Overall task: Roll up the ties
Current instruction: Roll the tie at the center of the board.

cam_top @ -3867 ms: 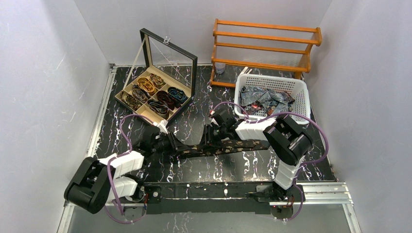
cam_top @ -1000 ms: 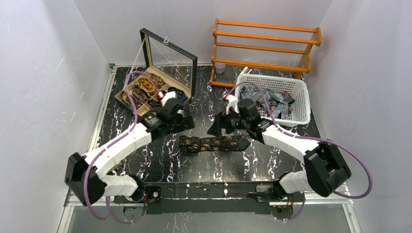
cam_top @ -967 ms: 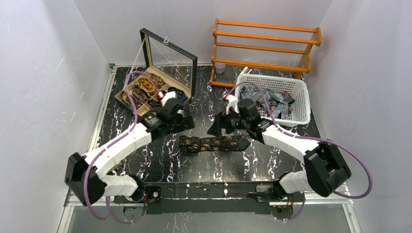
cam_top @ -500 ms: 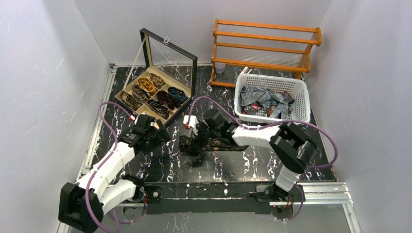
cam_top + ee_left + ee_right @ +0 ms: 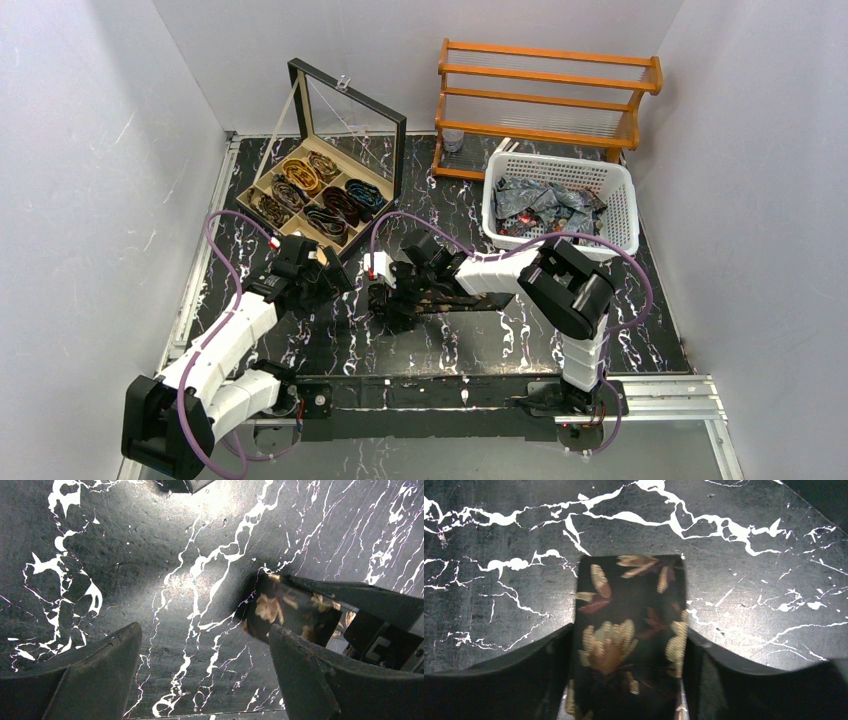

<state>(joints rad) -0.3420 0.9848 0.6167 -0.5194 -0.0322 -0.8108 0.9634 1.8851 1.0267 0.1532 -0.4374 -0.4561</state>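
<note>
A dark tie with gold floral spots [image 5: 480, 300] lies flat across the middle of the black marbled table. Its left end [image 5: 629, 605] sits between my right gripper's [image 5: 629, 635] fingers, which press against both of its long edges. That gripper [image 5: 387, 298] is low on the table at the tie's left end. My left gripper [image 5: 335, 283] hovers just left of it, wide open with only bare table between its fingers [image 5: 204, 630]. From the left wrist, the tie end [image 5: 280, 612] shows beside its right finger [image 5: 310, 670].
An open compartment box [image 5: 300, 228] with several rolled ties stands at the back left, its glass lid [image 5: 350, 110] upright. A white basket [image 5: 620, 215] of loose ties is at the back right, in front of a wooden rack [image 5: 545, 90].
My right gripper slid left along the tie to its left end and narrowed onto it. My left arm drew back from near the box to the left of the tie, still open.
</note>
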